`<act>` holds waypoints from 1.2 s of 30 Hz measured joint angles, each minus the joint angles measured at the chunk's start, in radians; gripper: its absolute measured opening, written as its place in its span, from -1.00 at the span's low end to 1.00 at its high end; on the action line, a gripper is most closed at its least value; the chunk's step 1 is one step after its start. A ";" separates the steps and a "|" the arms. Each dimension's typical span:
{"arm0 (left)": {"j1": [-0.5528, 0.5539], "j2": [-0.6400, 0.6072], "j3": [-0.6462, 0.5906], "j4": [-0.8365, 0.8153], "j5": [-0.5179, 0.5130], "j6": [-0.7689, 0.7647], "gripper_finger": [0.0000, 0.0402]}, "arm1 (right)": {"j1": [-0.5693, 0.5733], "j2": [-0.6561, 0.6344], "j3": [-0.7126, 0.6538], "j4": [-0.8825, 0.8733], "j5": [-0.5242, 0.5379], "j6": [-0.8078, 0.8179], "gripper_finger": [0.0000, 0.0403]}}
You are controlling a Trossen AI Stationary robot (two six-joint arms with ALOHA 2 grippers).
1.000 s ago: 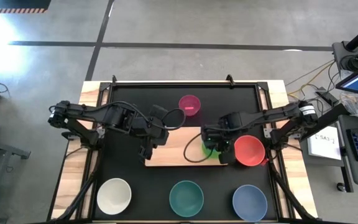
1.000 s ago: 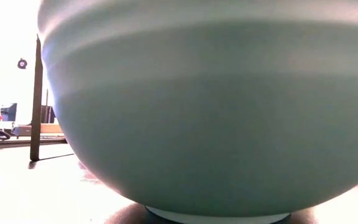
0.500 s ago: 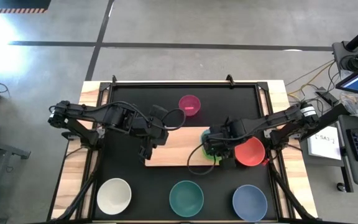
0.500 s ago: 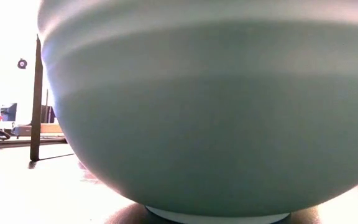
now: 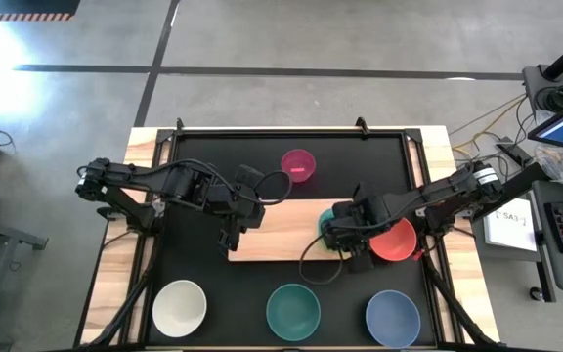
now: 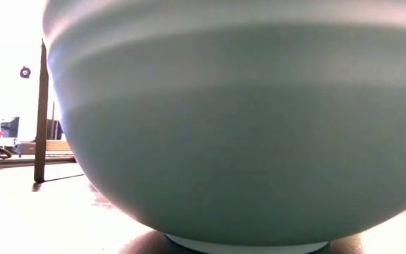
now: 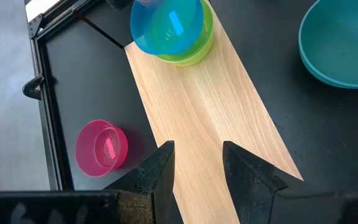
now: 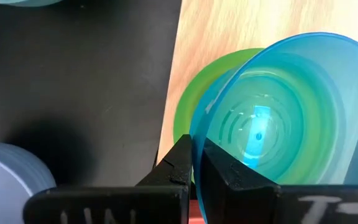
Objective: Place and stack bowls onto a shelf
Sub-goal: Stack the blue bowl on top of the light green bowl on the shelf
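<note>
Starting at your left, the white bowl sits near the front left corner of the black table, and the left gripper hangs idle above the left end of the shelf, its fingers apart and empty. Behind the shelf, the magenta bowl stands alone; in front of it, the teal bowl waits untouched. Move on to the shelf's right end: there your right gripper has its fingers pinched tight on the rim of the blue bowl, which is tilted over a green bowl resting on the board. Watch that tilt. If you let go while the blue bowl leans, it may settle crooked in the green one or slide out onto the board. The green bowl lies close to the shelf's edge, so a sideways push as you seat the blue one could nudge the pair off the wood. The red bowl is just beside the right arm, and a wide retreat could clip it. Straight in front of the red bowl, the grey-blue bowl is well clear. Be aware of what you cannot see: the low camera is filled by the teal bowl's side, the right arm covers most of the stack from above, and you cannot tell whether more than one green bowl is under the blue.
</note>
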 joint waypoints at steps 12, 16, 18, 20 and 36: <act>0.000 0.000 0.000 0.000 0.000 -0.004 -0.41 | 0.000 0.000 -0.045 0.054 -0.003 -0.008 -0.96; 0.000 0.000 0.000 0.000 0.001 -0.004 -0.41 | -0.001 0.001 -0.072 0.072 0.000 -0.010 -0.96; 0.000 0.000 0.000 0.000 0.001 -0.004 -0.41 | -0.001 0.001 -0.078 0.072 0.000 -0.010 -0.96; 0.000 0.000 0.000 0.000 0.001 -0.004 -0.41 | -0.003 0.001 -0.080 0.072 0.000 -0.010 -0.96; 0.000 0.000 0.000 0.000 0.002 -0.004 -0.41 | -0.016 0.001 -0.054 0.075 0.028 -0.067 -0.87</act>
